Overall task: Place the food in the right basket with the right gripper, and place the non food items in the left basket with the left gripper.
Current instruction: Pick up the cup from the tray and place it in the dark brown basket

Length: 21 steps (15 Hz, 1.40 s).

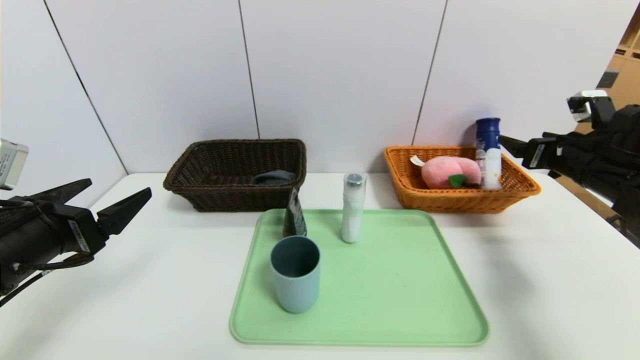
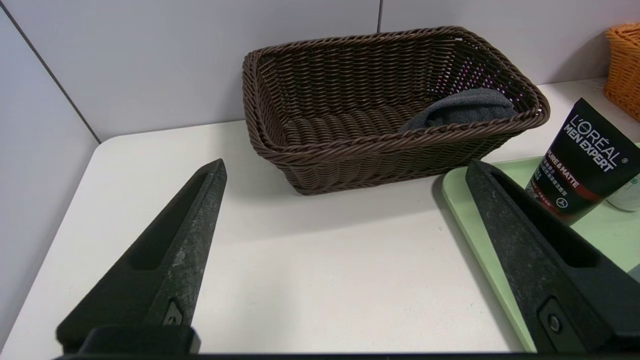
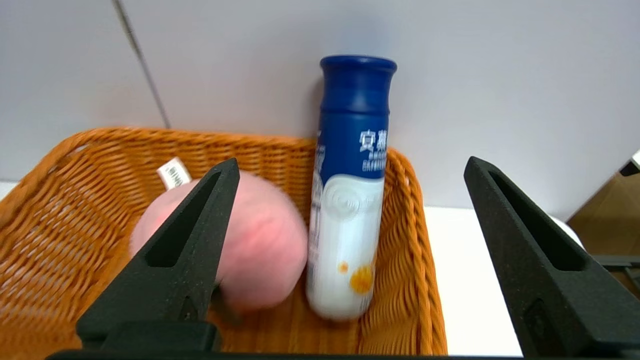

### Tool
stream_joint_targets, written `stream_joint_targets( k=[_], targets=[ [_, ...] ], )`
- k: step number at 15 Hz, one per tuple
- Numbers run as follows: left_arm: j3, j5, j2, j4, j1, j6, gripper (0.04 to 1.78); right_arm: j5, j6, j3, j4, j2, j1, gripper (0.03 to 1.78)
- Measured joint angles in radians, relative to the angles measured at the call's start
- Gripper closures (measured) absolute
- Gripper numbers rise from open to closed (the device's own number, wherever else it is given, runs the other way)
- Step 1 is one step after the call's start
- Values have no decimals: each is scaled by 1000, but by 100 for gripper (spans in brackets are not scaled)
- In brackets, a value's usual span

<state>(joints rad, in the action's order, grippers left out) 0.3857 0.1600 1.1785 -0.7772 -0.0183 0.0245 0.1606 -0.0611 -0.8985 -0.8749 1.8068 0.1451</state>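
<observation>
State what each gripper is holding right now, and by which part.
Nothing is held. The left gripper is open over the table's left side; the right gripper is open beside the orange basket.

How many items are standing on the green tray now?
3: a cup at the near left, a black tube behind it, and a slim white bottle to the tube's right. None seems hidden.

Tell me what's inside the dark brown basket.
In the dark brown basket lies only a folded grey cloth, against one end wall. Whatever might sit beneath the cloth is covered.
</observation>
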Motion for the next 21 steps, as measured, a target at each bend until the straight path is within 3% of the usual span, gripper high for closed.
stream_joint_targets(
  k=[6, 13, 15, 21],
  targets=[
    [0, 0, -3, -1, 0, 1, 13, 8, 4, 279, 39, -371, 4, 17],
    [-21, 1, -10, 0, -23, 0, 13, 20, 29, 513, 334, -834, 6, 13],
    [-23, 1, -7, -25, -101, -15, 13, 24, 34, 566, 372, -916, 4, 12],
    [-121, 39, 1, -60, -480, -4, 13, 68, 33, 583, 480, -1024, -1, 12]
  ],
)
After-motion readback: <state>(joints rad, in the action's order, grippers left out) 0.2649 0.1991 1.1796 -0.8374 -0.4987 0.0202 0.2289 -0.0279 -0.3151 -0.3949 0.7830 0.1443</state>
